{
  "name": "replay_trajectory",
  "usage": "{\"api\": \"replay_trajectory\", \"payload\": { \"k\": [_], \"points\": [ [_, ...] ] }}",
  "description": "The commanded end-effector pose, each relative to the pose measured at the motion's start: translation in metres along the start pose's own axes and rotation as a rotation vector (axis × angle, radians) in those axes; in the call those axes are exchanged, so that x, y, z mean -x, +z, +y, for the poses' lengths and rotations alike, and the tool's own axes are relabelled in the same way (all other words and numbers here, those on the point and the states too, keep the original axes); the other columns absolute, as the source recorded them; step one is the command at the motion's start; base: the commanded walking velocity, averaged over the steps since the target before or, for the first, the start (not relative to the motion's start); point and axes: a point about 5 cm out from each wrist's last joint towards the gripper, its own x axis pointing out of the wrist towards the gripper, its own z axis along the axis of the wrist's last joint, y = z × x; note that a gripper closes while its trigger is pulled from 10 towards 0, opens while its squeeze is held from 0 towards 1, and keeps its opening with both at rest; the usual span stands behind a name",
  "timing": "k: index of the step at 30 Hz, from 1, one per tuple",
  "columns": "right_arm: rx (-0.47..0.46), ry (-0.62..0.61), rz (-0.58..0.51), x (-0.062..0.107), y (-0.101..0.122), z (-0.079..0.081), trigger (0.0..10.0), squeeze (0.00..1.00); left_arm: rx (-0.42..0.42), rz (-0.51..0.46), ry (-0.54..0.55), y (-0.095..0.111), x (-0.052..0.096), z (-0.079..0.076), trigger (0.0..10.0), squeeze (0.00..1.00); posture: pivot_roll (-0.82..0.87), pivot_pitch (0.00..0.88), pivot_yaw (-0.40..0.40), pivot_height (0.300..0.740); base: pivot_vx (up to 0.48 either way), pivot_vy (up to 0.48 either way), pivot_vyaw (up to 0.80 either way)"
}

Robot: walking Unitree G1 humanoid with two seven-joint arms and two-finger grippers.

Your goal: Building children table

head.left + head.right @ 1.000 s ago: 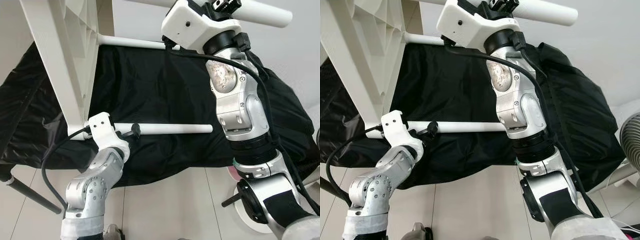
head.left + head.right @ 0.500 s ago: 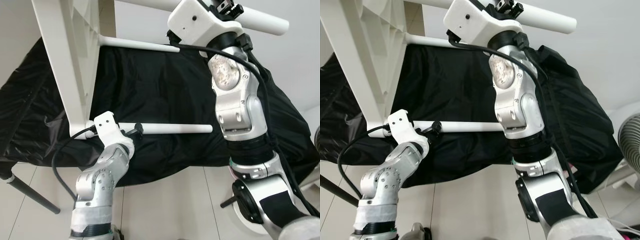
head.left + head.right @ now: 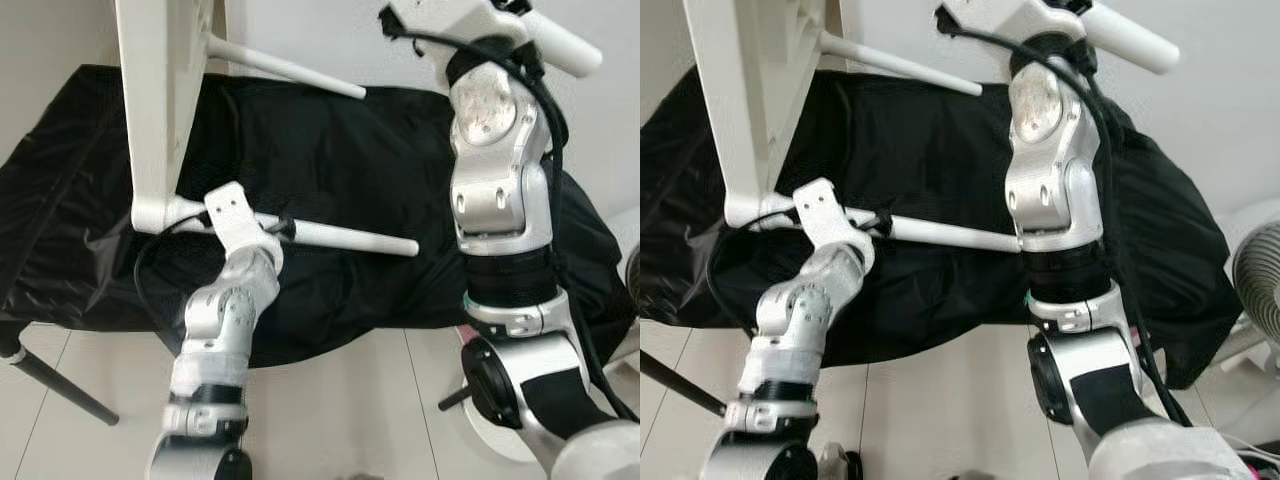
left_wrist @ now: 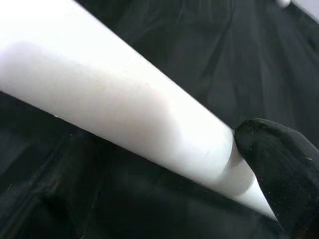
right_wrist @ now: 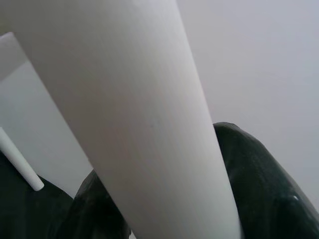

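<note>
The white children's table is held on its side over the black cloth, its tabletop (image 3: 158, 100) upright at the upper left and its legs pointing right. My left gripper (image 3: 277, 229) is shut on the lower leg (image 3: 350, 238) close to the tabletop. One black finger (image 4: 279, 164) presses against that leg (image 4: 124, 104) in the left wrist view. My right gripper (image 3: 512, 8) is raised to the top edge, shut on the upper leg (image 3: 565, 48), which looms close as a white leg (image 5: 134, 124) in the right wrist view. A third leg (image 3: 290, 70) juts out between them.
A black cloth (image 3: 350, 150) covers a low wide surface behind the table. Pale floor tiles (image 3: 330, 400) lie in front, crossed by a black stand leg (image 3: 60, 385) at the left. A fan (image 3: 1255, 270) stands at the right, near a white round base (image 3: 490, 430).
The table has turned: its tabletop stands more upright and the legs now slope down to the right. Both arms have shifted right with it, each keeping its hold.
</note>
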Motion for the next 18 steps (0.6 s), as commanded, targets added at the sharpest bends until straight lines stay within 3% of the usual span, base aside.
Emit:
{"api": "replay_trajectory", "payload": {
  "k": [1, 3, 4, 5, 10, 12, 18],
  "points": [
    [-0.276, 0.013, -0.028, 0.000, 0.011, -0.004, 0.0, 0.00, 0.059, -0.057, -0.103, 0.012, 0.001, -0.034, 10.0, 0.00, -0.08, 0.132, -0.031, 0.740, 0.000, 0.000, 0.00],
    [-0.277, 0.014, -0.026, -0.001, 0.011, -0.005, 0.0, 0.00, 0.100, -0.093, -0.135, 0.022, -0.001, -0.041, 10.0, 0.00, -0.08, 0.135, -0.032, 0.740, 0.000, 0.000, 0.00],
    [-0.279, 0.015, -0.023, -0.002, 0.011, -0.005, 0.0, 0.00, 0.137, -0.130, -0.169, 0.033, -0.001, -0.050, 7.0, 0.00, -0.08, 0.143, -0.038, 0.740, 0.000, 0.000, 0.00],
    [-0.283, 0.015, -0.019, -0.003, 0.011, -0.006, 0.0, 0.00, 0.177, -0.190, -0.218, 0.048, -0.001, -0.060, 0.0, 0.00, -0.08, 0.149, -0.040, 0.740, 0.000, 0.000, 0.00],
    [-0.284, 0.016, -0.018, -0.004, 0.011, -0.007, 0.0, 0.00, 0.208, -0.260, -0.262, 0.063, 0.001, -0.069, 0.0, 0.00, -0.08, 0.149, -0.040, 0.740, 0.000, 0.000, 0.00],
    [-0.290, 0.026, -0.019, -0.007, 0.011, -0.008, 0.0, 0.00, 0.286, -0.370, -0.356, 0.089, 0.006, -0.082, 0.0, 0.00, -0.08, 0.162, -0.056, 0.740, 0.000, 0.000, 0.00],
    [-0.295, 0.045, -0.037, -0.011, 0.012, -0.006, 0.0, 0.00, 0.361, -0.503, -0.501, 0.125, 0.015, -0.093, 0.0, 0.00, -0.08, 0.163, -0.066, 0.740, 0.000, 0.000, 0.00]
  ]
}}
